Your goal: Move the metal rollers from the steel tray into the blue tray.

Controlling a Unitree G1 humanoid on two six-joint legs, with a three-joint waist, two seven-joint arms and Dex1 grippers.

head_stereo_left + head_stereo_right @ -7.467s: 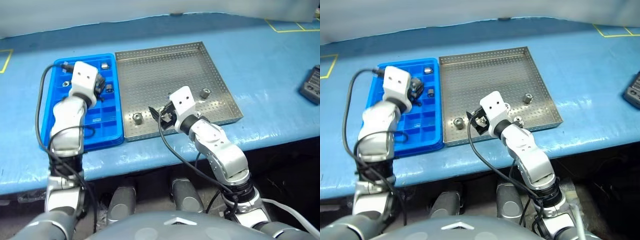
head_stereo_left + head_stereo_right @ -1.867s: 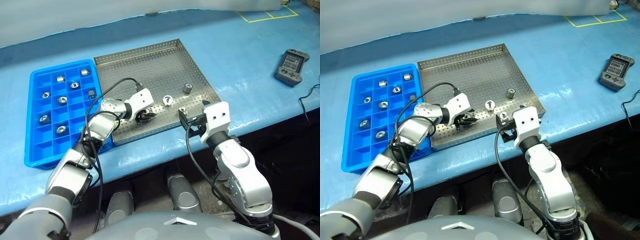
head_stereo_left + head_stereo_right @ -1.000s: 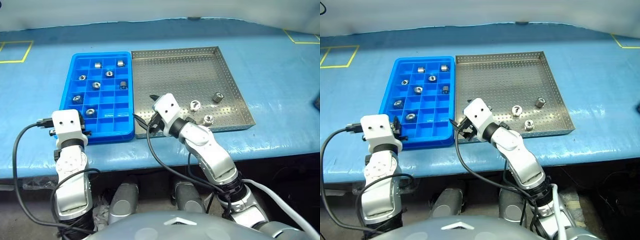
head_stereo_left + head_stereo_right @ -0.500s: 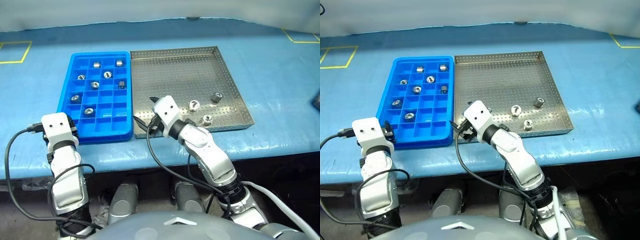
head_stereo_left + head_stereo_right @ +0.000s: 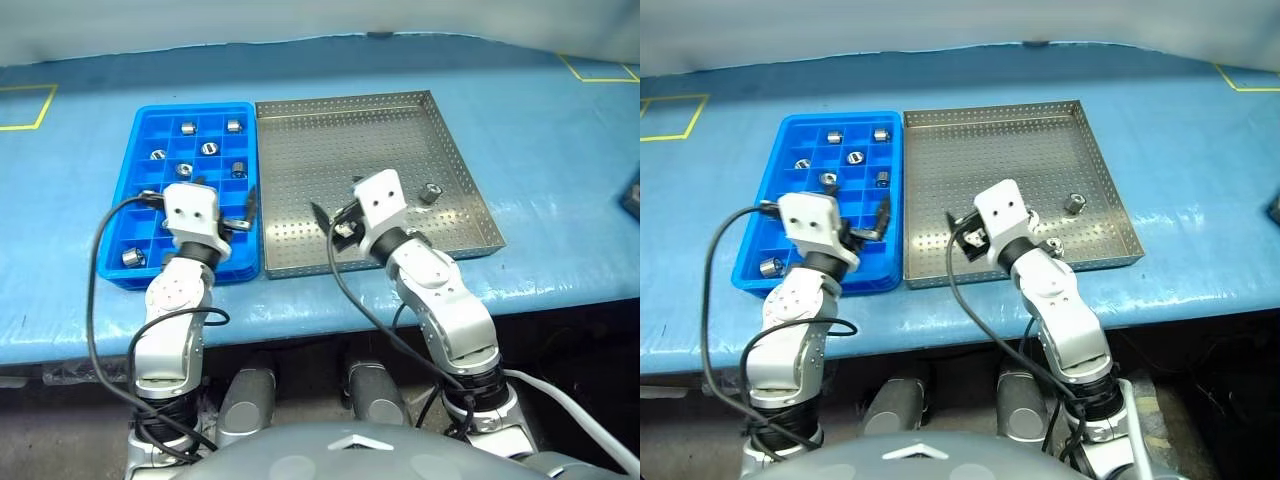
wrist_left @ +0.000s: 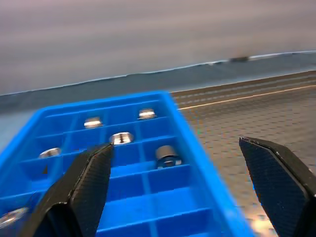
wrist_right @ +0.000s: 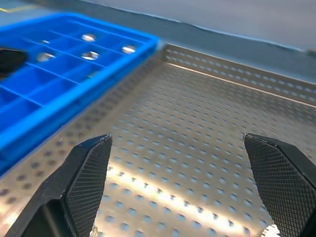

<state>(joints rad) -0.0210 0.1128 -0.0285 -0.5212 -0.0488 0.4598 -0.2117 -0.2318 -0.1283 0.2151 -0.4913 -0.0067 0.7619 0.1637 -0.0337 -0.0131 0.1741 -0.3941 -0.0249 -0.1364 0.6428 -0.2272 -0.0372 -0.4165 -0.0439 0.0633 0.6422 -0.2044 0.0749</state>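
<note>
Two claws stand wide and empty: left claw (image 5: pixel 197 211) over the blue tray (image 5: pixel 146 135), right claw (image 5: pixel 338 222) over the steel tray (image 5: pixel 330 130). Perhaps nine metal rollers (image 5: pixel 209 148) fill compartments; three rollers remain.

Blue tray (image 5: pixel 142 150) holds metal rollers (image 5: pixel 208 148) (steel tray (image 5: pixel 330 160) adjacent).
</note>
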